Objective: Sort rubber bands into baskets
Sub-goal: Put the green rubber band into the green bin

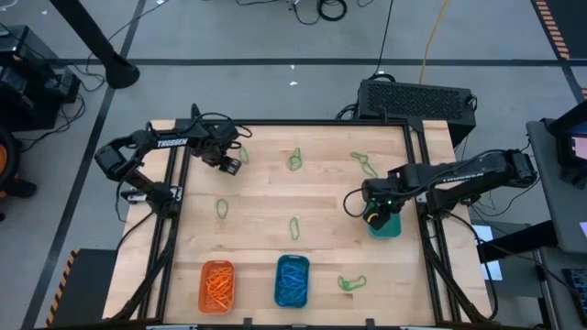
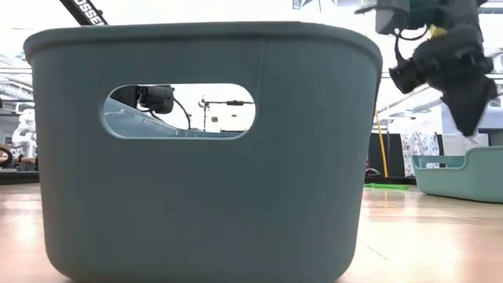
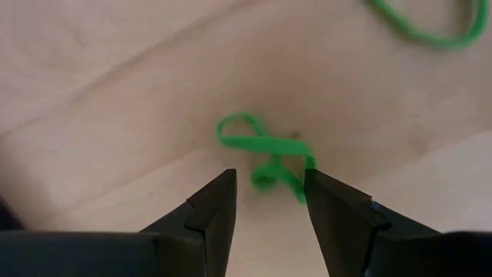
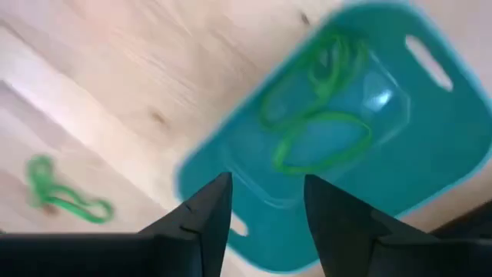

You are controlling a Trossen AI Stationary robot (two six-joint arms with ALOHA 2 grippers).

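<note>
A: High view: wooden table (image 1: 275,197), the green basket (image 1: 385,225) at its right edge under the right gripper (image 1: 374,214), fingers apart, empty.

B: Left gripper (image 1: 231,165), fingers apart, straddles a green band (image 3: 265,158). Closing off-centre might flick it away.

Three baskets sit on the table (image 1: 275,192): an orange basket (image 1: 217,285), a blue basket (image 1: 292,280) just beside it, and a teal basket (image 1: 386,225) well apart from the blue one. About seven green rubber bands (image 1: 293,226) lie loose on the wood around the blue basket; two more green loops (image 4: 323,142) rest inside the teal basket
</note>
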